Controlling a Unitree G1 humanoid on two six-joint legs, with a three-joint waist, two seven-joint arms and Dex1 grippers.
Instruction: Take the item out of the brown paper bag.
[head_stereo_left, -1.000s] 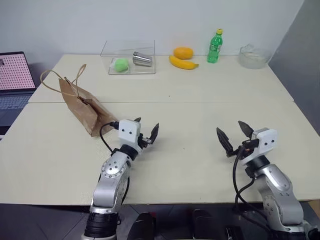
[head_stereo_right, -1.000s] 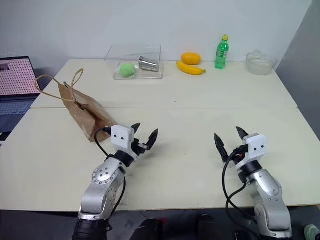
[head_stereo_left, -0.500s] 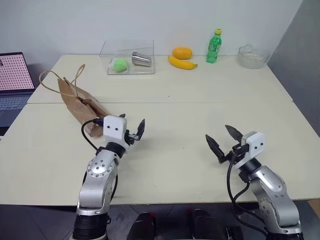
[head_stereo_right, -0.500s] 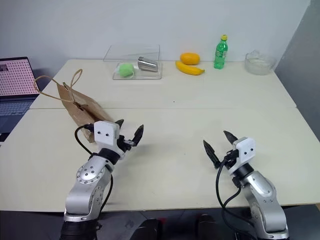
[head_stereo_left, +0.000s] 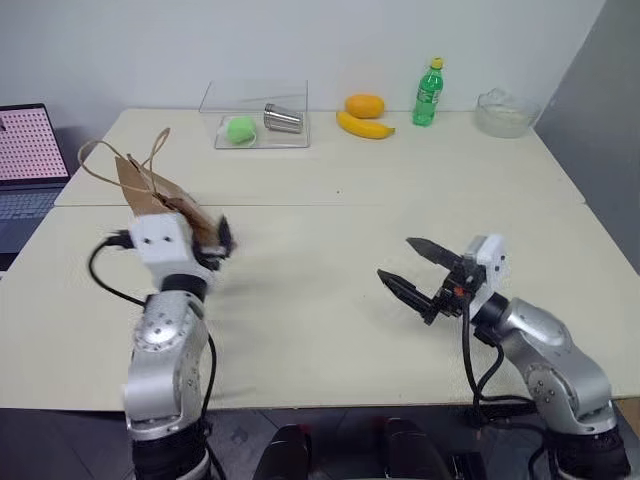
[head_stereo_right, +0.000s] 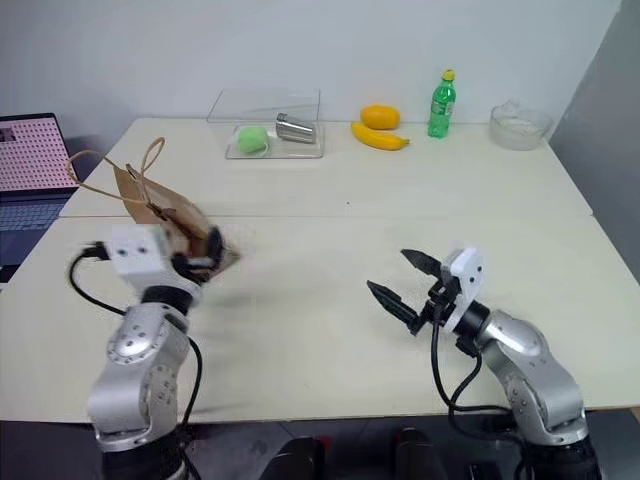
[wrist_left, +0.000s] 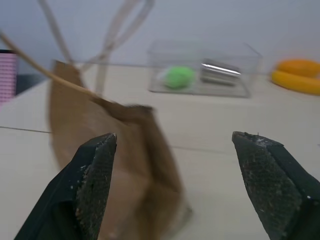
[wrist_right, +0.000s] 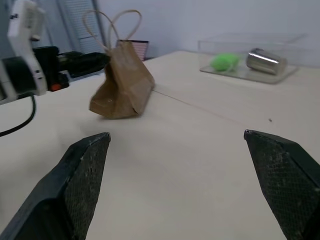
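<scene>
Standing near the counter's left edge: one bag (head_stereo_left: 160, 205), creased brown paper, two loop handles rising from its top. Item presumably inside; not visible. One left gripper (wrist_left: 172, 185), released, fingers spread, level and aimed at the bag just ahead, likely to steady or enter it. One right gripper (head_stereo_left: 408, 270), released, wide apart, mid-counter, angled toward the bag, well apart from it. Along the far edge: one clear box (head_stereo_left: 256, 115) holding one green ball (head_stereo_left: 240, 128) and one metal cup (head_stereo_left: 284, 118); one orange (head_stereo_left: 365, 105); one banana (head_stereo_left: 365, 125); one green bottle (head_stereo_left: 428, 92); one bowl (head_stereo_left: 503, 113). One laptop (head_stereo_left: 28, 160) past the left edge.
</scene>
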